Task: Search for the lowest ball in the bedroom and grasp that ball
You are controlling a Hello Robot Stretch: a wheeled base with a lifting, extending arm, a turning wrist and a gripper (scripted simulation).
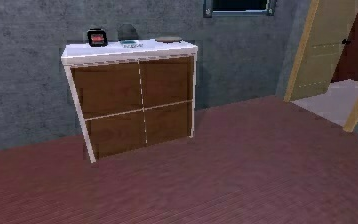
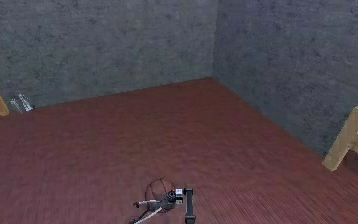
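- Ball: one is at the pincer's far end. On top of the cabinet [image 1: 137, 95] sit a dark-and-red thing [image 1: 96, 37] and a grey thing [image 1: 130, 43], both too small to name. Risk: you settle on a high blob, when the task wants the lowest one. Check floor level first.
- The cabinet stands against the grey wall, with its near corner jutting toward the open floor [image 1: 237, 170]. A tight turn there could clip it with the base.
- Forward view's right: an open door [image 1: 325, 50]. Drifting through it would probably take you out of the bedroom.
- Arm side view's left: a small pale thing [image 2: 22, 102] at the wall's foot, which cannot be identified.
- Pincer [image 2: 147, 207]: low, at the end of the arm [image 2: 190, 205]. A reddish-brown ball lies at its far end, so it may be holding it. You cannot tell its grip state.
- Right: a wooden frame [image 2: 349, 138] near the side wall [image 2: 287, 60]. There is wide bare floor between it and the arm, so you have plenty of room to swing.
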